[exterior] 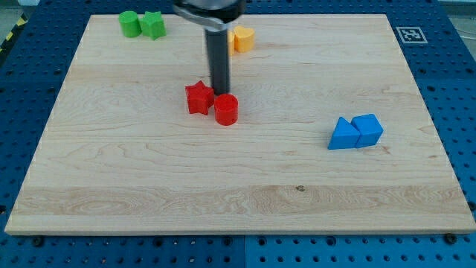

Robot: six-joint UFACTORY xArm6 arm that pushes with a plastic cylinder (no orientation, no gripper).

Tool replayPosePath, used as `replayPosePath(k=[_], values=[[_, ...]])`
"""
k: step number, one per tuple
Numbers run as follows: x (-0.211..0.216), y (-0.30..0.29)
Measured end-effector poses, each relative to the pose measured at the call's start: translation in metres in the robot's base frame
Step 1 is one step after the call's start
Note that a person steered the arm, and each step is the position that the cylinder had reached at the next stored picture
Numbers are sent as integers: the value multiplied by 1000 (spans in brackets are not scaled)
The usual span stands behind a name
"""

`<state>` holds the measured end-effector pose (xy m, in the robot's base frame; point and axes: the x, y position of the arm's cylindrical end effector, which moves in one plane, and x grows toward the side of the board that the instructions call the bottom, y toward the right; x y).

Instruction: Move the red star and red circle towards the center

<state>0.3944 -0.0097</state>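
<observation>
The red star (198,97) and the red circle (226,109) lie side by side on the wooden board (238,186), a little left of and above its middle. The circle touches the star's lower right side. My tip (221,91) stands just above the two, between them, close to the star's right point and the circle's top edge. The dark rod rises from there toward the view's top.
A green circle (129,24) and a green star (153,25) sit at the top left. A yellow block (242,38) is at the top, right of the rod. A blue triangle (343,135) and a blue block (367,129) touch at the right.
</observation>
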Motion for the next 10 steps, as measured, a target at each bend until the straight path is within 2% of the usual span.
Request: replayPosePath(k=[1, 2, 3, 4, 5, 6, 8, 9, 10], values=[[13, 26], [55, 29], [65, 10], [54, -22], [53, -23], [55, 13], [4, 63], [-16, 63], [-18, 63]])
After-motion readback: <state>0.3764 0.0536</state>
